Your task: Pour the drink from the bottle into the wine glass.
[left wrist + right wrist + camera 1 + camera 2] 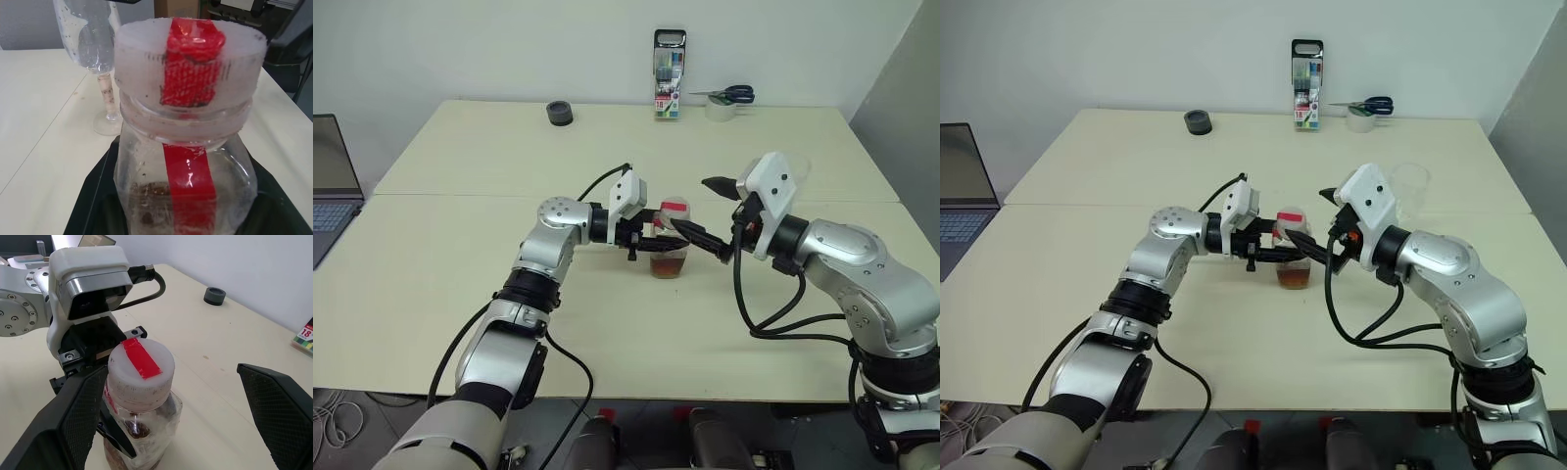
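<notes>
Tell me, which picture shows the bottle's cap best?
The right wrist view: it looks down on the whole cap, red strip included, with the right gripper open around it. The left wrist view shows its side up close. Both eye views show it small, between the grippers.

One bottle [670, 253] at table [460, 215] center, one wine glass [1410, 188] around 2 o'clock. Far edge: one marker pack [669, 73], one scissors [728, 94], one tape roll [721, 111], one black ring [560, 114]. One laptop [331, 186] at 9.
</notes>
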